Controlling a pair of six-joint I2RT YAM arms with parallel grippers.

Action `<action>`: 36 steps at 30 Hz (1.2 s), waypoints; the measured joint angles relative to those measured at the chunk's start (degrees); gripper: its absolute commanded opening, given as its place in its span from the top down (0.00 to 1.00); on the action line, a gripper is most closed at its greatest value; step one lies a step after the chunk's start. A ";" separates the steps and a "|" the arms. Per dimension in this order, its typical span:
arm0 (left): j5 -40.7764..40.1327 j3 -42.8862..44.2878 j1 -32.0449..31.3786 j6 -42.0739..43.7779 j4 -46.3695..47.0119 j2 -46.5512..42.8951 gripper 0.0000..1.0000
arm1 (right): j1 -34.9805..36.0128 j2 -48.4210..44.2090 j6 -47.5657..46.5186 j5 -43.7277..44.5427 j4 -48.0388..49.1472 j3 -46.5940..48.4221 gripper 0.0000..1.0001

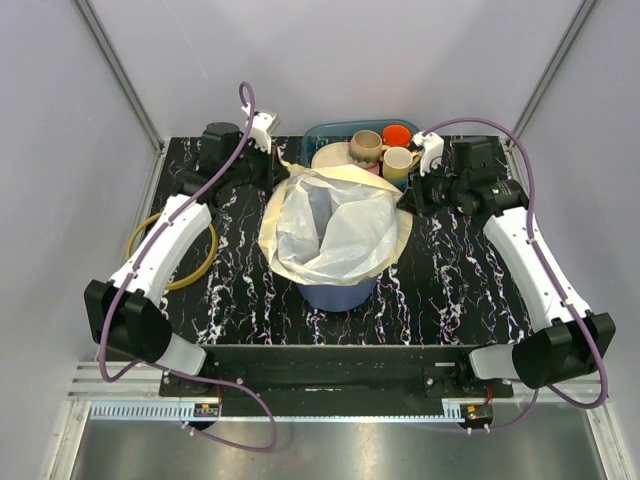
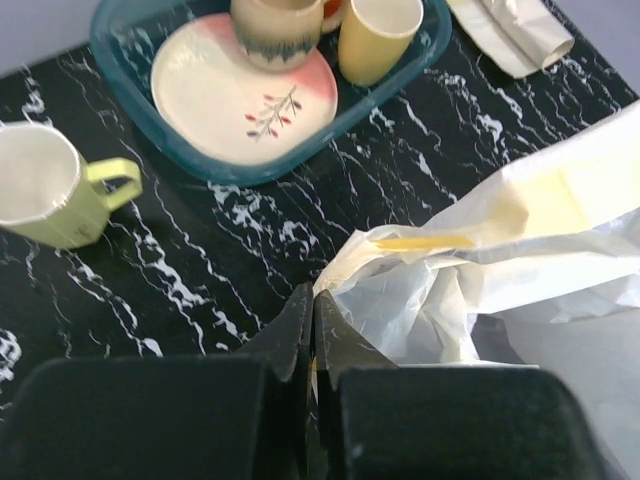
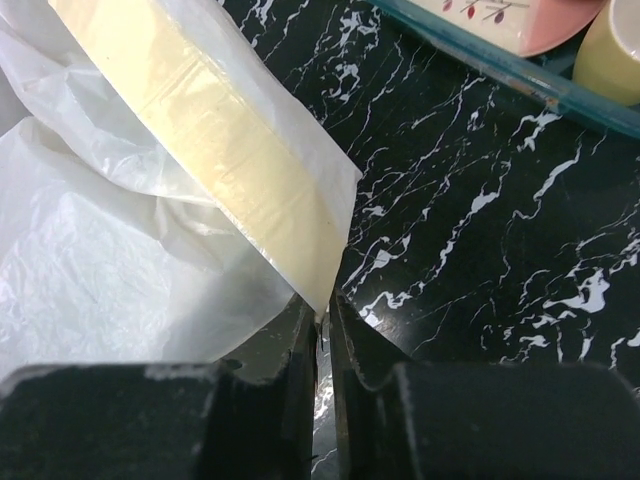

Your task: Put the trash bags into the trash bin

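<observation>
The big trash bag (image 1: 330, 225) lies draped over the blue trash bin (image 1: 335, 295). Your left gripper (image 2: 310, 300) and right gripper (image 3: 322, 305) each pinch its edge. You are fitting it; next, tuck it down inside

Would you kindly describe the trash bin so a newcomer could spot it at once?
On the black marbled table, look at the middle. The trash bin is the round blue bucket there, its mouth draped with a large translucent cream bag. Unlike the shallow teal basket of crockery behind it, it is tall, round and much wider than the mugs.
</observation>
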 measured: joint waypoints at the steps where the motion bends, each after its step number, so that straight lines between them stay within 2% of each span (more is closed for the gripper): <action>1: 0.00 0.00 -0.02 -0.42 -0.83 0.57 1.00 | 0.00 0.46 0.42 -0.15 -0.20 0.00 0.83; 3: 0.02 0.00 -0.02 -0.98 -1.99 1.33 1.00 | 0.00 1.38 1.14 -0.66 -0.52 0.13 0.85; 4: 0.09 -0.02 -0.04 -1.31 -2.51 1.73 1.00 | 0.00 2.05 1.62 -1.20 -0.76 0.26 0.90; 6: 0.24 -0.22 -0.09 -1.90 -3.41 2.56 1.00 | -0.04 3.19 2.56 -2.25 -1.29 0.33 0.93; 7: 0.35 -0.46 -0.09 -2.08 -3.78 2.80 1.00 | -0.07 3.72 2.97 -2.95 -1.70 0.33 1.00; 13: 1.07 -2.89 -0.02 -3.45 -6.56 4.70 1.00 | -0.87 6.45 4.94 -6.23 -3.85 -0.46 1.00; 18: 2.82 -7.93 1.29 -5.92 -6.64 5.60 0.99 | -2.19 6.88 5.70 -7.23 -4.44 -5.25 1.00; 20: 5.01 -9.88 2.91 -7.58 -5.90 5.55 0.88 | -2.64 6.88 6.03 -7.48 -4.63 -7.04 1.00; 21: 6.88 -10.97 4.15 -9.11 -4.76 5.51 0.77 | -2.80 6.88 6.45 -7.65 -4.74 -7.63 1.00; 22: 9.03 -11.91 5.62 -10.71 -3.61 5.31 0.61 | -2.80 6.86 6.75 -8.11 -4.61 -7.78 1.00; 25: 12.81 -13.51 9.33 -13.64 -1.90 2.91 0.42 | -2.80 5.99 8.11 -9.81 -4.00 -7.78 1.00; 32: 22.27 -16.70 22.16 -20.37 -0.09 -16.13 0.33 | -2.84 -0.81 11.28 -13.94 -3.69 -7.80 1.00; 36: 29.59 -24.11 26.71 -23.45 -0.79 -26.49 0.30 | -2.91 -4.13 11.41 -15.08 -4.09 -9.44 1.00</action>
